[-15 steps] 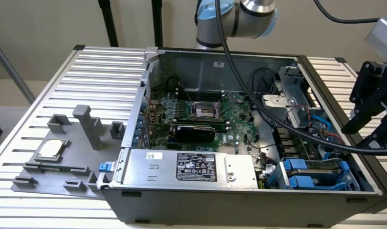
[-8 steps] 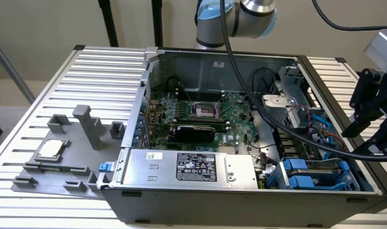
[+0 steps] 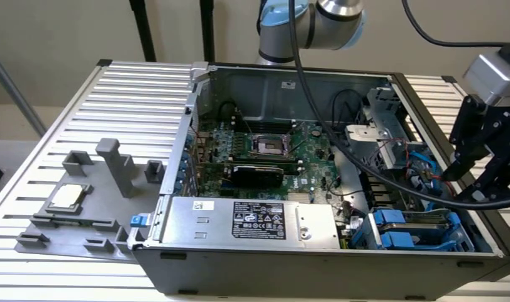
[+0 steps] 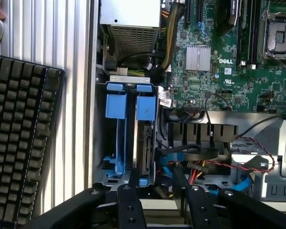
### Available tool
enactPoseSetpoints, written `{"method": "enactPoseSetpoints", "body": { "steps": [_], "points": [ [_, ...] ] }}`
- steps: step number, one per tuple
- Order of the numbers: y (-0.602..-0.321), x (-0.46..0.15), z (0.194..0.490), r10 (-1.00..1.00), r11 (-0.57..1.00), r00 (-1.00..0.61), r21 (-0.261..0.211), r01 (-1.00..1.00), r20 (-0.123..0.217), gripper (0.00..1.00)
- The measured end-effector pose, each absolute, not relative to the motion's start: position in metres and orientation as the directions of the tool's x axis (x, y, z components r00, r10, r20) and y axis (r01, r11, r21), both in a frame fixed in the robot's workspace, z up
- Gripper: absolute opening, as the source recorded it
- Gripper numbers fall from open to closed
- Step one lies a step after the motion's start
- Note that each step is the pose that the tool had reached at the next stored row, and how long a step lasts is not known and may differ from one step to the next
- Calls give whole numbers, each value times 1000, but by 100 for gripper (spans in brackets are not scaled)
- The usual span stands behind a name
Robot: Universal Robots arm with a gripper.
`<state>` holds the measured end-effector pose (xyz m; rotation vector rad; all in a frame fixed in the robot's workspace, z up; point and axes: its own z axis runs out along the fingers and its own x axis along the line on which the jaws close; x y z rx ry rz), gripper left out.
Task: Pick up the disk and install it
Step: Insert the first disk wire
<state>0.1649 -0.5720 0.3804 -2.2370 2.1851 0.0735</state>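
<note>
The disk (image 4: 146,148) stands on edge in the farther slot of the drive cage (image 4: 101,171) at the corner of the open computer case, its blue rail tab (image 4: 145,107) facing up. In the exterior view the disk (image 3: 414,218) sits low at the right, inside the cage. A second blue carrier (image 4: 116,129) fills the neighbouring slot. My gripper (image 3: 465,184) hangs above and to the exterior view's right of the cage. It is open, with nothing between its black fingers (image 4: 128,202). In the wrist view my gripper (image 4: 159,193) is just off the end of the disk.
The large silver box with a black label (image 3: 255,223) lies along the case's front edge beside the cage. The green motherboard (image 3: 263,145) fills the middle. Red, blue and black cables (image 4: 248,164) crowd next to the cage. A grey fixture holds a small silver chip (image 3: 66,196). A black keyboard (image 4: 19,143) lies outside the case.
</note>
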Motion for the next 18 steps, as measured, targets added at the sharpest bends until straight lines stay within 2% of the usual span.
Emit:
{"method": "enactPoseSetpoints", "body": {
  "steps": [13,15,16,17,18],
  "points": [
    [-566,165,358,-999,-32,31,24,-999,-42,41],
    [-563,165,356,-999,-33,32,24,-999,-42,49],
    [-563,164,356,-999,-34,33,24,-999,-42,49],
    [-562,162,356,-999,-35,34,24,-999,-42,55],
    [-562,160,356,-999,-36,35,24,-999,-42,55]
  ]
}}
